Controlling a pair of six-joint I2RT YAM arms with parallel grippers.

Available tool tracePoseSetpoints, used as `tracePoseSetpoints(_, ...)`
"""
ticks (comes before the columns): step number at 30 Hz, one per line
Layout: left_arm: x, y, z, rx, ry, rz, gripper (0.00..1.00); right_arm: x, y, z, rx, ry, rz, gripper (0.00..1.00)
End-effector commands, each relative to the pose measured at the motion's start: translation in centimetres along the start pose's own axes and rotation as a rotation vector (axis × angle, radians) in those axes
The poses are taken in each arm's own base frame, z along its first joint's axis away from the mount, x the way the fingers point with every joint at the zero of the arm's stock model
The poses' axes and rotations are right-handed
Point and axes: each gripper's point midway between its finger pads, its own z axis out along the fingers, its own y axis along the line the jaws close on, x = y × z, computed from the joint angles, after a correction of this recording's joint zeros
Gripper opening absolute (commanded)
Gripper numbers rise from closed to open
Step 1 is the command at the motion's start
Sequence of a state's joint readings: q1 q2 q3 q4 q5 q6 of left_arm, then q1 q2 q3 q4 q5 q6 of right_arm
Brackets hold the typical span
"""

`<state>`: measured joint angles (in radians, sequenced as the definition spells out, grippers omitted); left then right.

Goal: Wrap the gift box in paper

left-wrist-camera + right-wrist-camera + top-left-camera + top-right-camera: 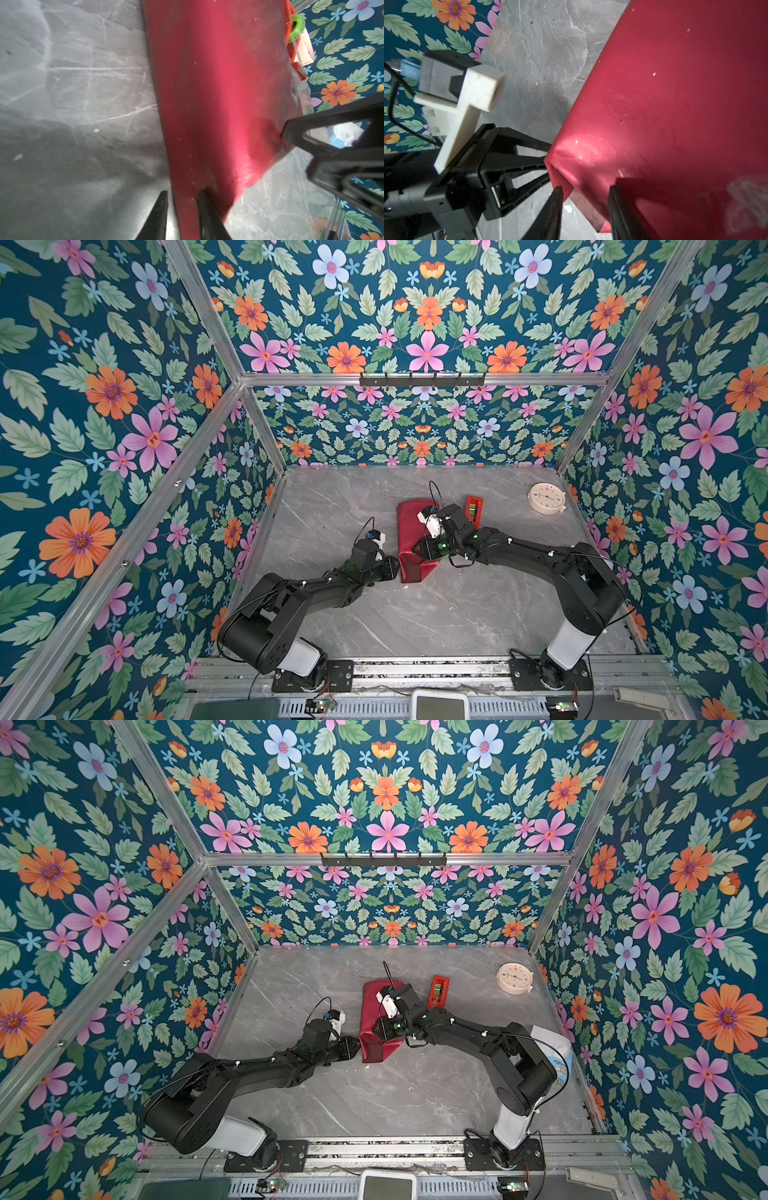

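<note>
We judge the step in hand to be closing the near end of the wrap. The paper [409, 514] lies bundled at the middle of the tabletop [332, 510], dull maroon over its far part and glossy red where the near flaps stand loose. The gift box shows nowhere. We take it to be inside the bundle, so its edges must be judged through the sheet.

The left gripper [182, 195] meets the bundle's near left corner. Its jaws are narrow and stand part open at the paper's edge. The right gripper [586, 188] reaches over the bundle from the other side. Its jaws stand part-spread astride a loose flap, and we cannot tell whether they have bitten.

To do this well, we would use a left pinch as the anchor. The right should take a shallow, square bite of the flap alone, not the layer beneath. We would then draw the flap taut along the hidden box's edge and lay it flat, slowly. The sheet is thin and likely to tear at a pinched corner, and a hard pull could drag the box askew inside. The red tape dispenser [473, 508] stands just beside the bundle's far right. We should not knock it, since the fold will likely need it.
</note>
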<state>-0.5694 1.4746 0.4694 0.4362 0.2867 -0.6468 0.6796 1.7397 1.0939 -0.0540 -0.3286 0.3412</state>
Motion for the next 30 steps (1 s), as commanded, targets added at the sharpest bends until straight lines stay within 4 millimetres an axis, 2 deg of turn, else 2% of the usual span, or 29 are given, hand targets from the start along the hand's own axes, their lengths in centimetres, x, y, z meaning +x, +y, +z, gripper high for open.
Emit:
tracePoseSetpoints(1,-0.5,-0.7,0.0,0.024,-0.009,0.017,0.28,1.3,-1.1,0.2,0.047,0.044,0.017,0.39)
tracePoseSetpoints(16,-0.8,-3.4,1.1,0.127,-0.027,-0.016,0.28,1.8,-1.4,0.1,0.059,0.048,0.017,0.36)
tracePoseSetpoints(30,-0.1,-3.1,2.9,0.112,-0.026,-0.016,0.31,1.0,-1.0,-0.1,0.048,0.037,0.009,0.36)
